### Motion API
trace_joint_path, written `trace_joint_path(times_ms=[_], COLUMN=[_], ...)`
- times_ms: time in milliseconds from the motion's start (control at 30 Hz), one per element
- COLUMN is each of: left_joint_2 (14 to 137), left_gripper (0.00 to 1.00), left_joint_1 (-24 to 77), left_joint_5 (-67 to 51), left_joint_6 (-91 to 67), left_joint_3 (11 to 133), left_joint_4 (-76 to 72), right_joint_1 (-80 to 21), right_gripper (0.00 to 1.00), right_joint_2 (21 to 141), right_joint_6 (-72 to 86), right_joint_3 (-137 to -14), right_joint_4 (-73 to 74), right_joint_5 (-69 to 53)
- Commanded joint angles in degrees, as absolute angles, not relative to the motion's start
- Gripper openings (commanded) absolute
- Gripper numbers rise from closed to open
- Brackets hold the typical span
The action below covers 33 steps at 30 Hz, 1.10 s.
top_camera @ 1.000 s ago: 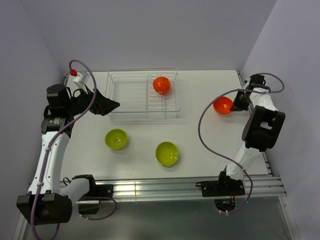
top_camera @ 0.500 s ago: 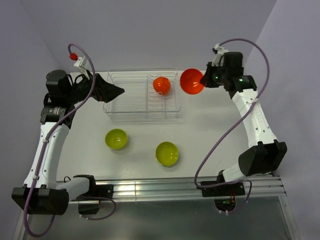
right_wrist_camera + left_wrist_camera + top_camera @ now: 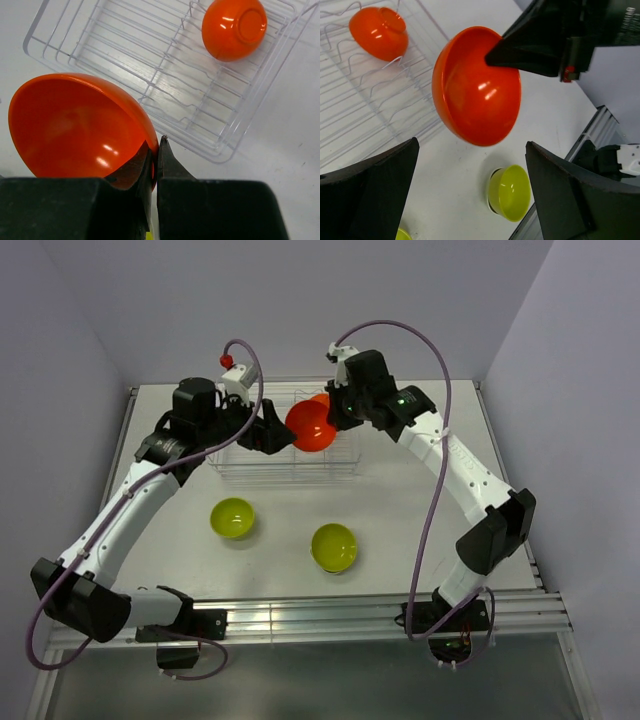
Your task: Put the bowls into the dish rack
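By dish rack (image 3: 240, 462): right end effector (image 3: 157, 146) grips orange bowl (image 3: 75, 125).

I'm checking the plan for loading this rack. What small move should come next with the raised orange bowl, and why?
Probably ease the left claw forward and close on the free rim of the orange bowl. The right claw pinches it by one rim above the dish rack, and the open left claw faces it, fingers either side.

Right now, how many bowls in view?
4. Held orange bowl in the right gripper by the dish rack; second orange bowl lying in the rack; left green bowl and right green bowl on the table. None looks hidden.
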<state>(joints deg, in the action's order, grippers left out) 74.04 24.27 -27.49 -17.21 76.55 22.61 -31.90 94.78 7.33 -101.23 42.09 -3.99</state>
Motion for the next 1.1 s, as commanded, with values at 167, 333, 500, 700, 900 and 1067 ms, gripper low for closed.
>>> trace_joint_path(times_ms=[167,333,500,700,900,1067], left_joint_2=[76.6,77.3,77.5,77.0,75.1,73.4], left_gripper=[0.88,0.72,0.48,0.0,0.0,0.0], left_joint_1=[26.8,26.9,26.9,26.4,23.7,19.3], left_joint_5=[-14.0,-11.2,-12.4,-16.1,-21.0,-31.5], left_joint_6=[-14.2,-14.2,-15.3,-16.9,-19.8,-24.9], left_joint_3=[79.3,78.8,78.6,78.3,76.4,72.3], left_joint_4=[24.6,24.4,24.4,23.5,21.3,15.1], right_joint_1=[-38.9,-40.4,-40.7,-40.7,-40.4,-38.6], right_gripper=[0.0,0.0,0.0,0.48,0.89,0.92], right_joint_2=[94.6,94.1,93.3,92.8,91.1,87.8], right_joint_6=[10.8,11.7,11.9,9.8,8.4,9.3], right_joint_3=[-105.3,-105.6,-104.9,-104.9,-105.3,-104.1], right_joint_4=[40.8,40.7,39.8,39.2,39.2,38.7], right_joint_5=[9.0,8.6,6.5,1.2,1.8,-6.1])
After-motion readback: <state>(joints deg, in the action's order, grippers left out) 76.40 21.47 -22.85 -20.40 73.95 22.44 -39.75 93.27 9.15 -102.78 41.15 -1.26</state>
